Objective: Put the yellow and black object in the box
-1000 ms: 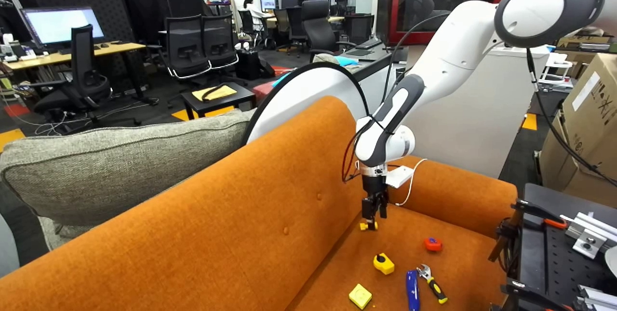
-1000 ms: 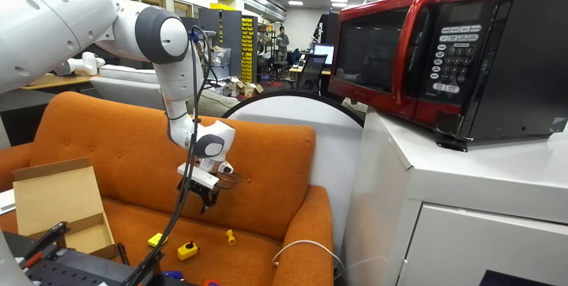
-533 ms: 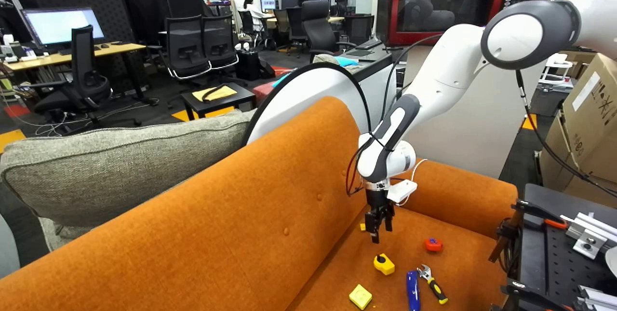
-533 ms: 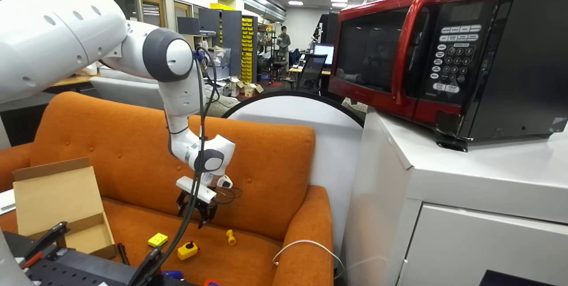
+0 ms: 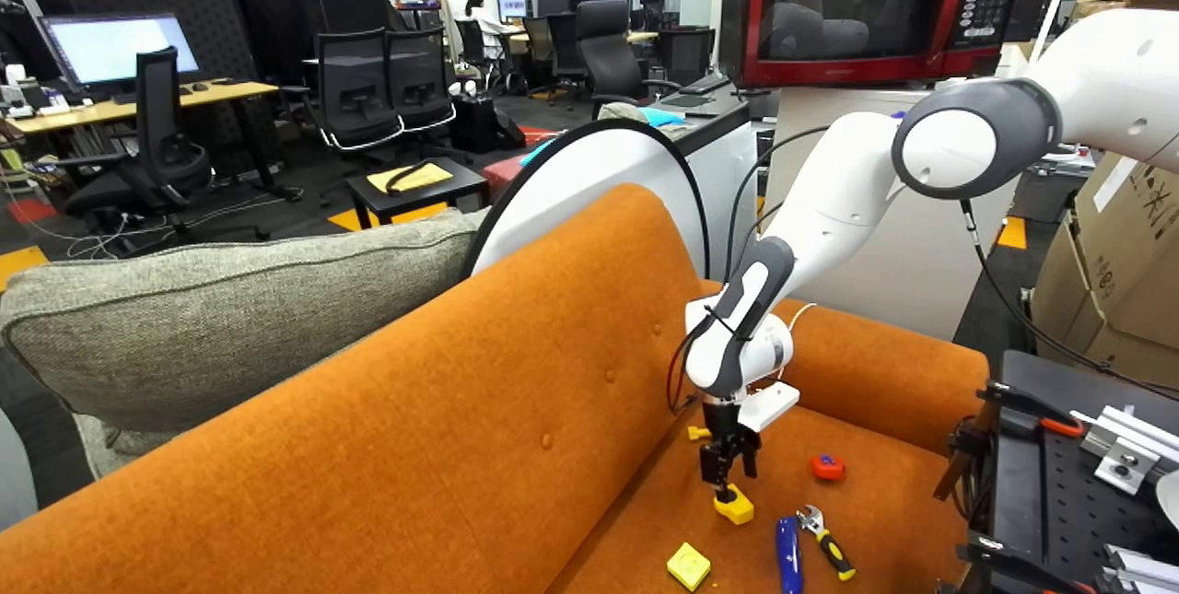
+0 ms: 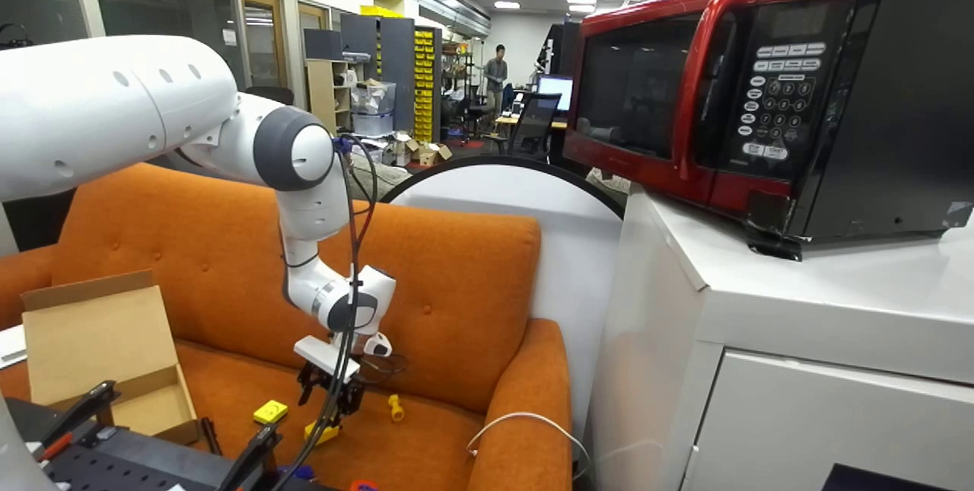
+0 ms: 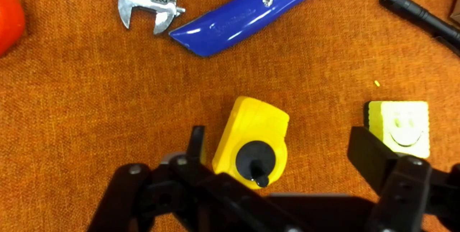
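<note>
The yellow and black object is a small rounded yellow piece with a black knob on top. It sits on the orange couch seat in both exterior views (image 5: 735, 509) (image 6: 329, 435) and the wrist view (image 7: 259, 122). My gripper (image 5: 734, 474) is open and empty just above it, also seen in an exterior view (image 6: 329, 398). In the wrist view, the object lies between the open fingers (image 7: 278, 140), nearer the left finger, which shows no clear contact. The open cardboard box (image 6: 99, 335) stands on the couch, left in an exterior view; its edge shows in the wrist view (image 7: 456, 13).
A yellow square block (image 7: 406, 127) lies near the right finger. A blue knife (image 7: 244, 16), wrench (image 7: 147, 1), black flashlight (image 7: 420, 16) and red object (image 5: 828, 468) lie around. A yellow dumbbell-shaped piece (image 6: 396, 407) is by the backrest (image 5: 516, 373). Cables hang along the arm.
The arm has come down to just over the yellow and black object. The objects on the couch have not moved.
</note>
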Robot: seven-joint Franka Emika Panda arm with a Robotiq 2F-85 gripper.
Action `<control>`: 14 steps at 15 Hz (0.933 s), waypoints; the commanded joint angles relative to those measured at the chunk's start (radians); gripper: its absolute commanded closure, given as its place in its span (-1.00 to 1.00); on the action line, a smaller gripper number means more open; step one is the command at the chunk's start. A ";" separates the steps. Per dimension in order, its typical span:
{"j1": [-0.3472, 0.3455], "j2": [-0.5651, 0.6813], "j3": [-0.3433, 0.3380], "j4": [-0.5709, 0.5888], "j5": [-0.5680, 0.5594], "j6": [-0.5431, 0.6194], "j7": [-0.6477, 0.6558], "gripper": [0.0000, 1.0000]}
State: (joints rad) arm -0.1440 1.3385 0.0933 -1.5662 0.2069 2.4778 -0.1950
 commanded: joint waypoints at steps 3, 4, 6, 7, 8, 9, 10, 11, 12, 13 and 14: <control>-0.012 0.002 0.008 0.009 -0.019 -0.002 0.011 -1.00; -0.012 0.003 0.008 0.009 -0.019 -0.002 0.011 -1.00; -0.012 0.003 0.008 0.009 -0.019 -0.002 0.011 -1.00; -0.012 0.002 0.008 0.010 -0.019 -0.002 0.011 -1.00; -0.018 0.012 0.016 0.022 -0.016 -0.015 0.006 -1.00; -0.017 0.018 0.016 0.028 -0.015 -0.015 0.008 -1.00; -0.017 0.026 0.017 0.033 -0.013 -0.001 0.011 -1.00; -0.017 0.033 0.016 0.040 -0.007 0.014 0.019 -1.00; -0.015 0.041 0.018 0.047 -0.004 0.023 0.025 -1.00; -0.008 0.046 0.014 0.052 -0.006 0.033 0.035 -1.00; 0.002 0.053 0.007 0.058 -0.007 0.049 0.053 -1.00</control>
State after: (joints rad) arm -0.1465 1.3650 0.0978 -1.5365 0.2067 2.4908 -0.1821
